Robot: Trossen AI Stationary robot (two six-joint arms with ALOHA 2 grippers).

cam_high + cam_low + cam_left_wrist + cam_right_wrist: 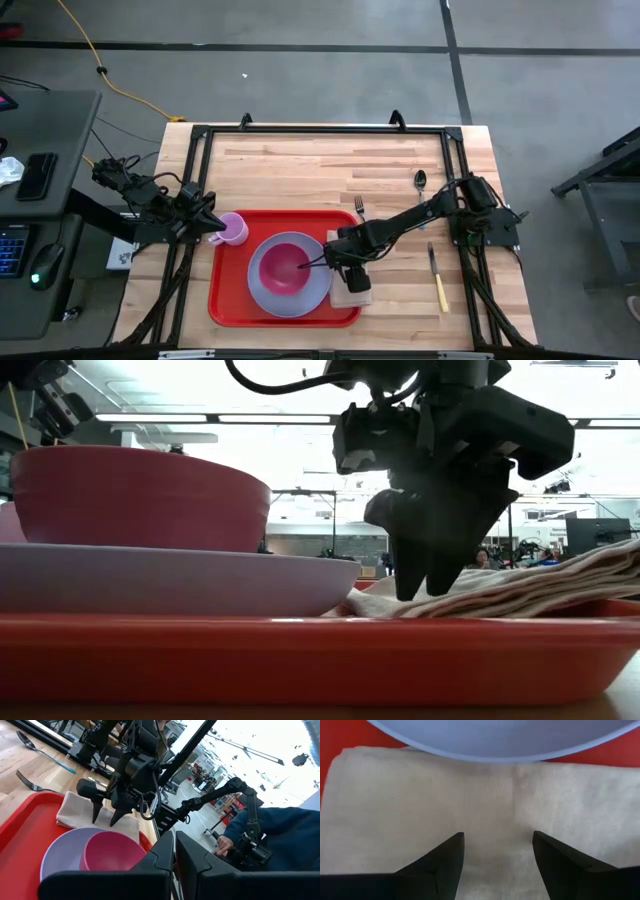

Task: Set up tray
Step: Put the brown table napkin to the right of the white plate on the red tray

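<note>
Right gripper [497, 845]: jaws about half open, fingertips [452, 851] poised just above the tan folded napkin [420, 810], nothing between them; in the high view, right gripper [345, 268] at the right edge of the red tray [228, 300], over the napkin [352, 294] that lies half on the tray's rim and half on the wooden table [300, 170]; in the low view, dark fingers [425, 560] pointing down at the napkin [530, 592] draped over the tray [300, 660] rim.

Just beside the napkin, a lavender plate [290, 290] on the tray, bearing a pink bowl [285, 265]; plate [505, 740] edge overlapping the napkin's border in the right wrist view.

Left gripper [212, 228]: jaws nearly together, high above the tray's far left corner, not touching the small pink cup [233, 230] there.

On bare table beyond the tray: fork [359, 208] near the far right corner of the tray; spoon [421, 183] farther right; yellow-handled knife [439, 280] well apart on the right.
</note>
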